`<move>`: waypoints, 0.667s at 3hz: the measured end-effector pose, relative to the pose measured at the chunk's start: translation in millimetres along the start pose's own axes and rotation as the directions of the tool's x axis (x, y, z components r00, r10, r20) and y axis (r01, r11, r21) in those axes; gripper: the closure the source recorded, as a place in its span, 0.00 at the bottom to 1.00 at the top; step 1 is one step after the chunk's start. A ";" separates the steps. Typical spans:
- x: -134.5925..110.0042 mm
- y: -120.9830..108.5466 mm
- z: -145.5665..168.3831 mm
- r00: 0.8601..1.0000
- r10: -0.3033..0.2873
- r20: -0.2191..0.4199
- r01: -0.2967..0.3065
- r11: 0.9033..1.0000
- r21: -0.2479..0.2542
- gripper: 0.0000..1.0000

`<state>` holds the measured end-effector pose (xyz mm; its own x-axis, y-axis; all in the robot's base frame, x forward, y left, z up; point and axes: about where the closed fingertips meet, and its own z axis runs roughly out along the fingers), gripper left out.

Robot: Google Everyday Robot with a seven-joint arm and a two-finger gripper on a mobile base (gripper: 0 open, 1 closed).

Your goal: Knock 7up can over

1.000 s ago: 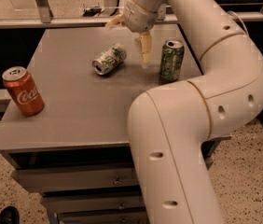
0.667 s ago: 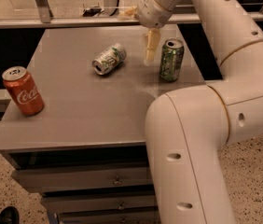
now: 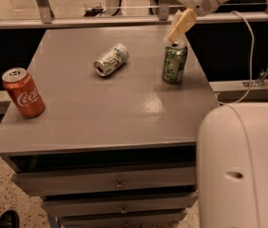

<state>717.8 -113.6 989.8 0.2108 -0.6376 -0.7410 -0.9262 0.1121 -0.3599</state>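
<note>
Having raised the gripper [image 3: 174, 12] from between the cans, parks it over the green can [image 3: 175, 62] near the far right corner, fingers [image 3: 180, 25] spread, empty. Leaves the 7up can [image 3: 111, 59] toppled toward the far edge. Looks done.

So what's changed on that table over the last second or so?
The gripper has lifted and moved toward the picture's right, from beside the green can to just over its top, holding nothing. The 7up can still lies on its side. The green can and the Coca-Cola can stand where they were.
</note>
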 end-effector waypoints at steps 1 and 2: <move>13.3 -9.4 -63.1 0.993 0.097 0.067 -0.105 0.985 0.136 0.00; 19.4 -10.6 -75.6 0.991 0.112 0.074 -0.123 0.979 0.162 0.00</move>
